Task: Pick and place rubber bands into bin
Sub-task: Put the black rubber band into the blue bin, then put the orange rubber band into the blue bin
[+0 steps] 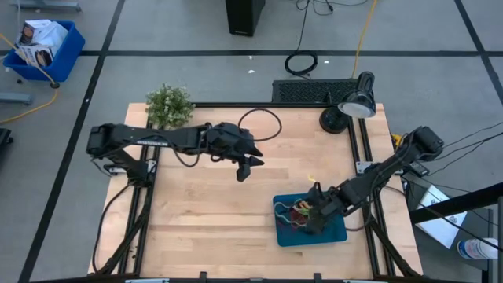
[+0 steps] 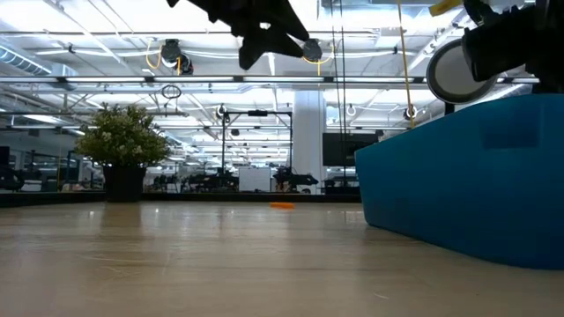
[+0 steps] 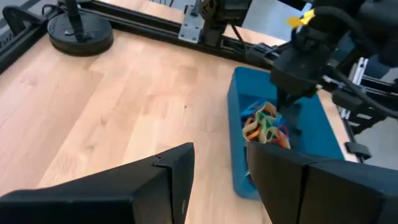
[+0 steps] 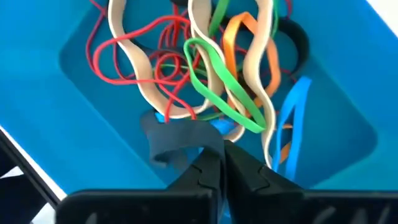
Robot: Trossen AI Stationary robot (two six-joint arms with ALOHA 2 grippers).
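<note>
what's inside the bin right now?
The bin holds a tangle of rubber bands: red, tan, green, orange, blue, black. The right gripper sits low among them, fingers together, hiding whatever lies beneath its tips.

Two dark, matte-black jointed arms. The left arm (image 1: 157, 140) is built of slim, boxy segments, with a thin black cable (image 1: 263, 124) looping from its wrist. The right arm (image 1: 385, 169) carries a rounded black joint housing and a small yellow tag (image 3: 303, 17). Each gripper has angular black fingers (image 3: 177, 171) with flat, faceted faces.
</note>
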